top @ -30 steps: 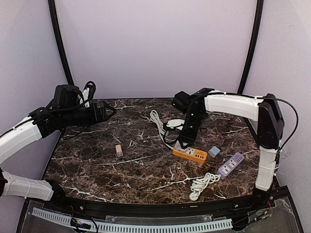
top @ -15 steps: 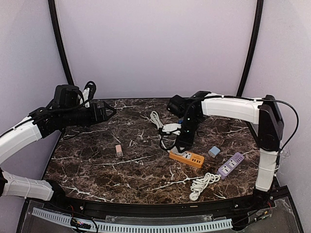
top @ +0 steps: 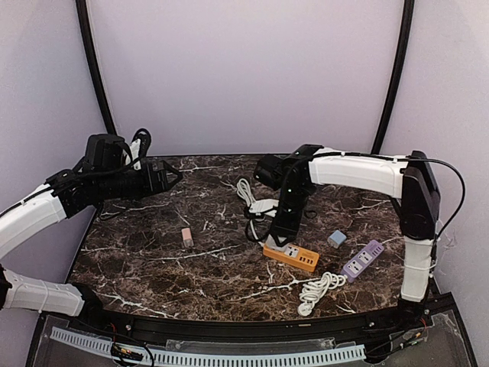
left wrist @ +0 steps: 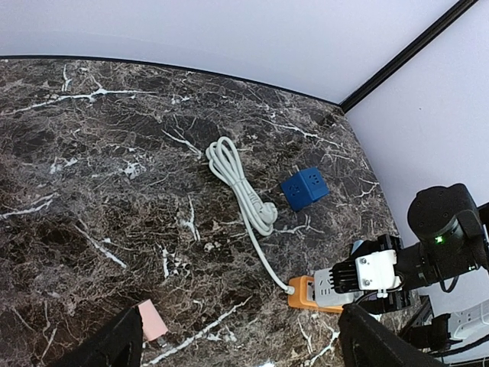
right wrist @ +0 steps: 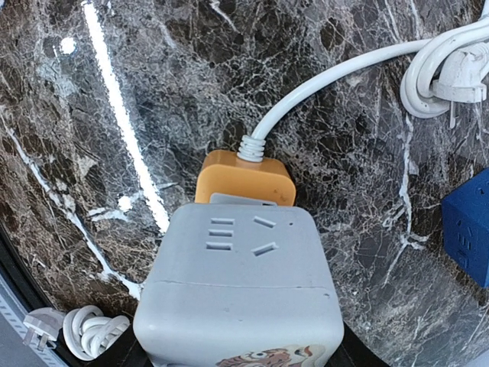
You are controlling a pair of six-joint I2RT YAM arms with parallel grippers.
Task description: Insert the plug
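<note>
A dark brown marble tabletop, veined in white, is enclosed by pale lilac walls. Two power strips are counted: an orange plastic power strip with a grey socket face and a lilac power strip. Two coiled white cords, one blue cube socket, one grey-blue block and one pink block are also seen. The white moulded plug, a prong showing, lies on cord loops behind the orange strip, over whose cord end the right fingers hold a grey cube socket. The left fingers are held spread wide.

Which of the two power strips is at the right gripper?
The orange power strip with the white cord; the purple power strip lies apart, nearer the right edge.
</note>
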